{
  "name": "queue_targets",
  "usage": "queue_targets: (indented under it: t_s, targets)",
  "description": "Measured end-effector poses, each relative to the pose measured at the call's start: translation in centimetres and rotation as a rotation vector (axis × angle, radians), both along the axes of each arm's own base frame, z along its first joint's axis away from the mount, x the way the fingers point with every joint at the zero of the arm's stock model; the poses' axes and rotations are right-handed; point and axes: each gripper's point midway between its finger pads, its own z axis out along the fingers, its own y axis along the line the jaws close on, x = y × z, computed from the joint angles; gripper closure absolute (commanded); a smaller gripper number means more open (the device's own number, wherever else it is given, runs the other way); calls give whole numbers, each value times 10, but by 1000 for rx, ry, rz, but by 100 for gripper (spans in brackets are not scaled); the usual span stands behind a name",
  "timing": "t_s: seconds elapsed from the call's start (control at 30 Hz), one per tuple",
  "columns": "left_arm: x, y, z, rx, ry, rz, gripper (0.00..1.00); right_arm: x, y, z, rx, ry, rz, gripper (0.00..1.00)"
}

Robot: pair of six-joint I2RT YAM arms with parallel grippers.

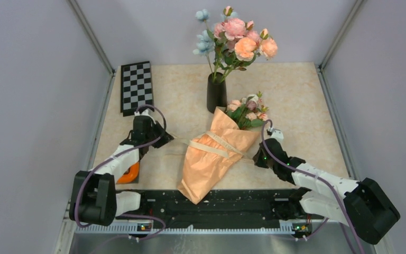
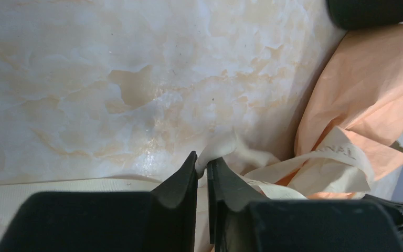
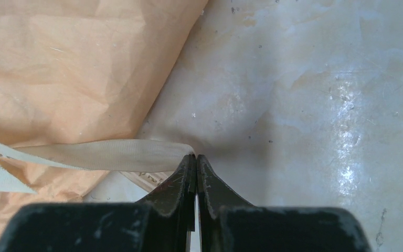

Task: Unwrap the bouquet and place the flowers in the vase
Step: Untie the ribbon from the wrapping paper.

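— What do you have in hand?
— My right pincer [image 3: 195,156] is pressed tight on one end of the ribbon [image 3: 110,155], with no gap between the jaws. My left pincer [image 2: 202,160] is narrow, only a slit between the jaws, and a fold of the other end is caught in it. I judge that the weaker hold.

— And the bouquet [image 1: 206,169]?
— It lies flat on the table [image 1: 306,106] between my two pincers, the left one on its left and the right one on its right. Its pointed tip is nearest my bases. Its long axis slants away and to the right, so the flowers [image 1: 247,112] are at the far end.

— Which way does the ribbon run?
— Across that axis, round the middle of the paper, with one tail out to each side. So the pull, as I see it, must go sideways and apart, not along the cone.

— The vase [image 1: 216,94]?
— Farthest off, upright, just beyond the flowers and a little to their left. A tall bunch [image 1: 238,42] already stands in it. Neither arm looks clearly nearer to it.
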Motion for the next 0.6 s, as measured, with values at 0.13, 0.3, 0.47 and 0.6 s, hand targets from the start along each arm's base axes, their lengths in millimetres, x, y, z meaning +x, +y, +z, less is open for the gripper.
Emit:
queue_targets:
  t_s: [0.13, 0.3, 0.47, 0.6]
  targets:
    - [1, 4, 0, 13, -8, -5, 47, -3, -2, -3, -13, 14, 3, 71]
    - [-4, 6, 5, 35, -25, -27, 21, -6, -5, 2, -18, 6, 14, 59]
    - [-13, 12, 32, 87, -106, -59, 16, -2, -6, 26, -35, -29, 34, 51]
    - [-17, 11, 64, 121, -214, -99, 16, 9, -4, 60, -32, -105, 37, 45]
